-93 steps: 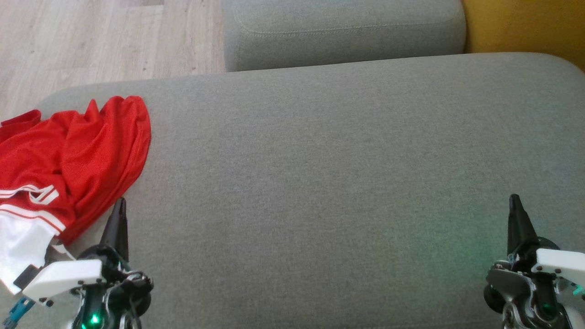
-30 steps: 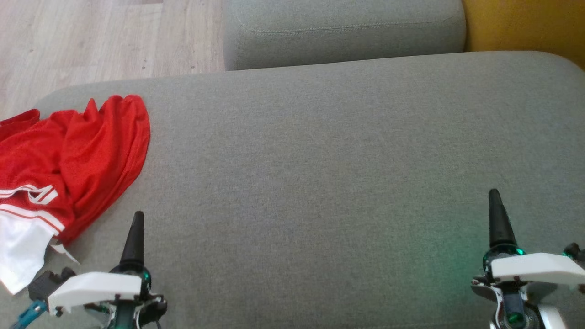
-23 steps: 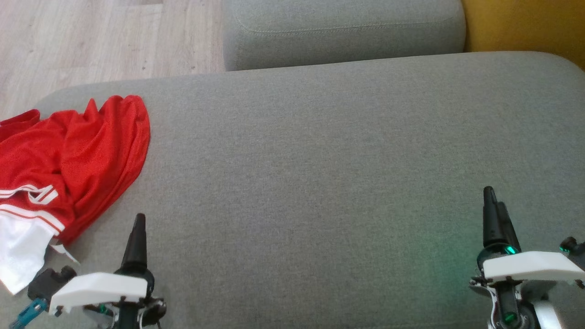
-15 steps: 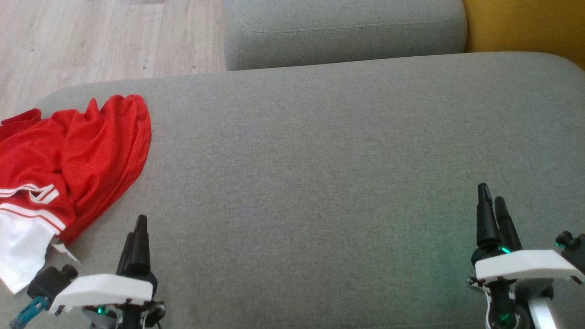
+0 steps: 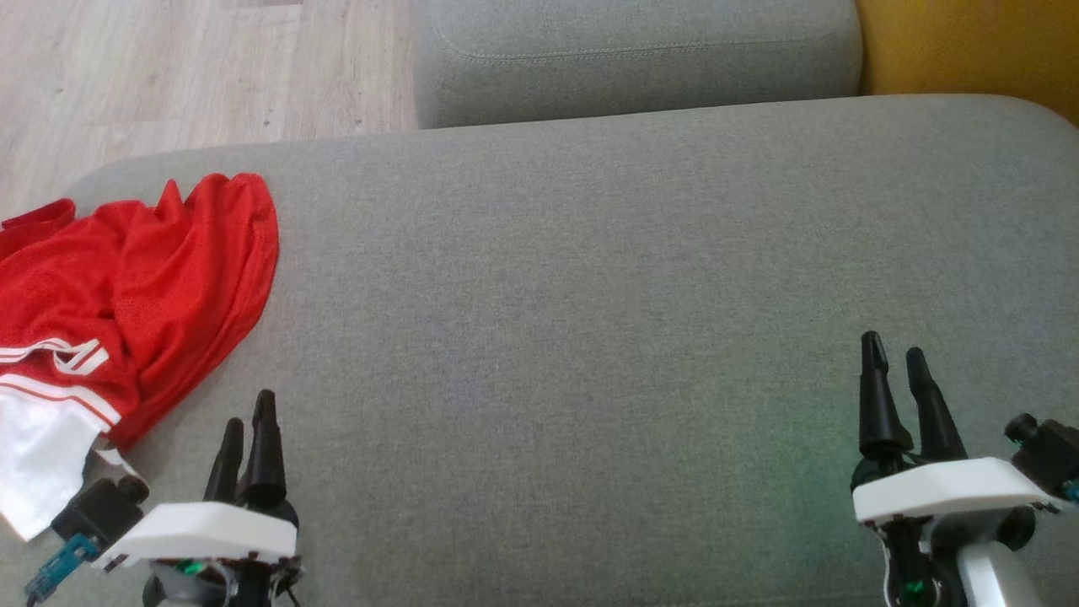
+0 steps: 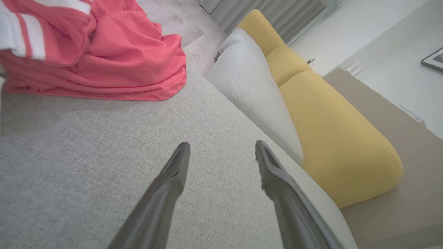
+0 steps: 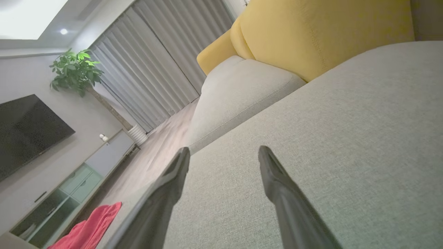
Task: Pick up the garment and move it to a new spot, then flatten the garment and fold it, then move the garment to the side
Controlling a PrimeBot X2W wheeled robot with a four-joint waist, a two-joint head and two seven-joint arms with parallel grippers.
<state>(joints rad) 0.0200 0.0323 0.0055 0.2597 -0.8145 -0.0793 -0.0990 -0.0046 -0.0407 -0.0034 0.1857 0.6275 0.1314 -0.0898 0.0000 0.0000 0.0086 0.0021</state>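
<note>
**Garment not yet lifted, both grippers empty**

The red garment [image 5: 126, 287] with white bands lies crumpled at the left end of the grey seat cushion [image 5: 590, 278]. Part of it runs past the left edge of the head view. Judged from that, the task is at its first step: the pick-up has not begun, and flattening, folding and setting aside are all to come.

The next move calls for a reach toward the seat's left end and a pinch on a raised fold (the thin cloth will probably bunch, so a ridge looks a safer hold than a flat patch). The bare middle of the seat offers a new spot.

The left gripper [image 5: 249, 409] sits at the seat's near edge, close to the garment but apart from it. Its fingers are parted, hold nothing and point toward the seat's far edge. The right gripper [image 5: 893, 345] is at the near edge toward the seat's right end, well apart from the garment, likewise parted and empty.
</note>
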